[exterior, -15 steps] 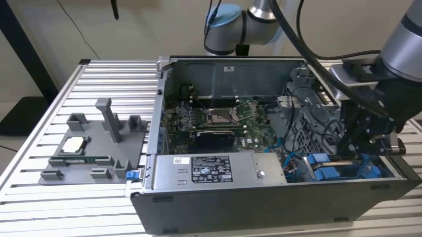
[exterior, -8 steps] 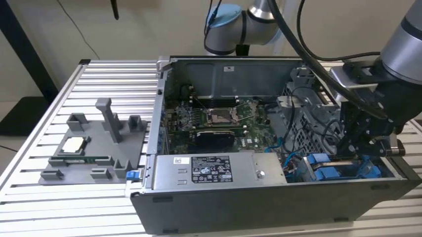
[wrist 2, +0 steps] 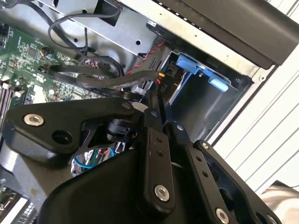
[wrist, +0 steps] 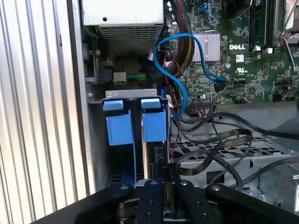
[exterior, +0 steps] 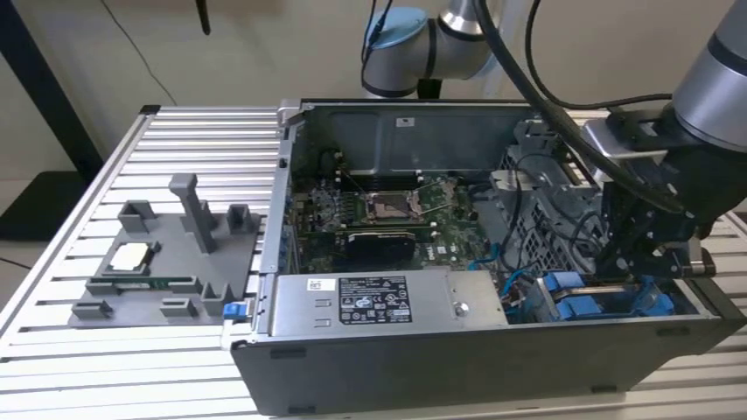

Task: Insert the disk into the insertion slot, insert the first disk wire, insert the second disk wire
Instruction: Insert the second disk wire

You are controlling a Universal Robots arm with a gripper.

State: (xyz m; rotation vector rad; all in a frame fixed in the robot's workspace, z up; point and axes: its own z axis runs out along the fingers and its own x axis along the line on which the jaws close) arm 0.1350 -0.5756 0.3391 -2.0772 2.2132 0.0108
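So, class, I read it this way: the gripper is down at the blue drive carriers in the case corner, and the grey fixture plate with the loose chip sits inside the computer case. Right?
Not quite. The fixture plate with the chip sits outside the computer case, on the slatted table at the exterior view's left. The gripper is indeed down at the blue carriers, as the first wrist view shows.
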